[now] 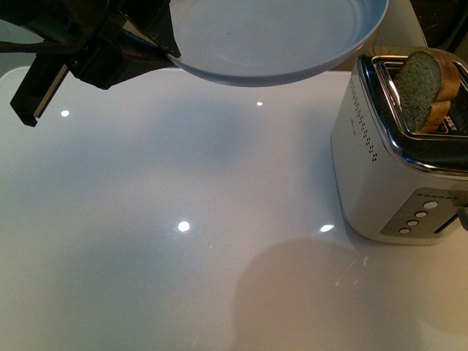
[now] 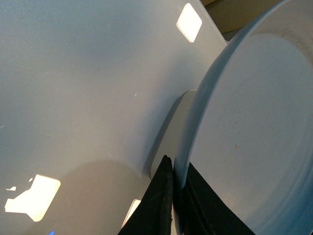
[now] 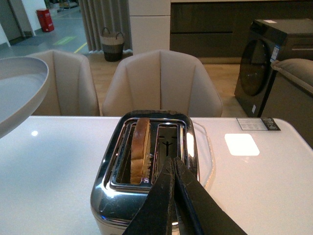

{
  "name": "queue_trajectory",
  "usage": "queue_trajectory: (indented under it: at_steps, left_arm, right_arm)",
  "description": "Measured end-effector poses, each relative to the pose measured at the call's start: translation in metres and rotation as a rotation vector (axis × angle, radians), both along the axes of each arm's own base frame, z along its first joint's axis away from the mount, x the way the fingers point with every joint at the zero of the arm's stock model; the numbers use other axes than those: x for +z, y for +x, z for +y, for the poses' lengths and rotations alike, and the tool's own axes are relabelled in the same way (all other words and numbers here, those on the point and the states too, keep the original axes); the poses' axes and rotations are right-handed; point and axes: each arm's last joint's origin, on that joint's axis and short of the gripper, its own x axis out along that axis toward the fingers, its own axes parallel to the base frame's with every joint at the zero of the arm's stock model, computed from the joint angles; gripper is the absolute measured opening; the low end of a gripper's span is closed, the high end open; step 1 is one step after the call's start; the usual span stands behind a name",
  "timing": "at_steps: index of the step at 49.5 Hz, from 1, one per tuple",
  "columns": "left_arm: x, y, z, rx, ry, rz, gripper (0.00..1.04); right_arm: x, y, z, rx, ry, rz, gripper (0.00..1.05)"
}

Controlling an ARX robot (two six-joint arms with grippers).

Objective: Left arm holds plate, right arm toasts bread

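The pale blue plate (image 1: 270, 36) hangs above the far side of the white table, and my left gripper (image 1: 164, 47) is shut on its rim. In the left wrist view the black fingers (image 2: 164, 196) pinch the plate (image 2: 249, 137) edge. The bread (image 1: 420, 88) stands upright in one slot of the silver toaster (image 1: 387, 168) at the right, its top sticking out. In the right wrist view the bread (image 3: 141, 147) fills the one slot of the toaster (image 3: 112, 191) and the other slot is bare. My right gripper (image 3: 172, 161) hovers shut over the toaster's near end, holding nothing.
The glossy white table (image 1: 183, 241) spreads below the plate and left of the toaster. The toaster's front carries several round buttons (image 1: 417, 218). Beige chairs (image 3: 161, 83) stand beyond the table's far edge, with a dark appliance (image 3: 274, 58) further back.
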Motion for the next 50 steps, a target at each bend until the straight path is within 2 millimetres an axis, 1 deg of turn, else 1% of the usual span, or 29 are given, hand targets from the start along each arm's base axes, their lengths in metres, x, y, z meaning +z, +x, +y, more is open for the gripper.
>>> queue_trajectory:
  at_steps: [8,12,30,50]
  left_arm:
    - [0.0,0.0,0.0,0.0,0.0,0.0,0.03]
    - [0.0,0.0,0.0,0.0,0.0,0.0,0.03]
    - [0.0,0.0,0.0,0.0,-0.001,-0.001,0.03]
    - [0.0,0.0,0.0,0.0,-0.001,-0.001,0.03]
  right_arm:
    - [-0.003,-0.007,0.0,0.0,0.0,0.0,0.02]
    - [-0.008,-0.01,0.0,0.0,0.0,-0.015,0.02]
    - [-0.005,-0.023,0.0,0.0,0.001,-0.028,0.02]
    - [-0.005,-0.032,0.0,0.0,0.001,-0.029,0.02]
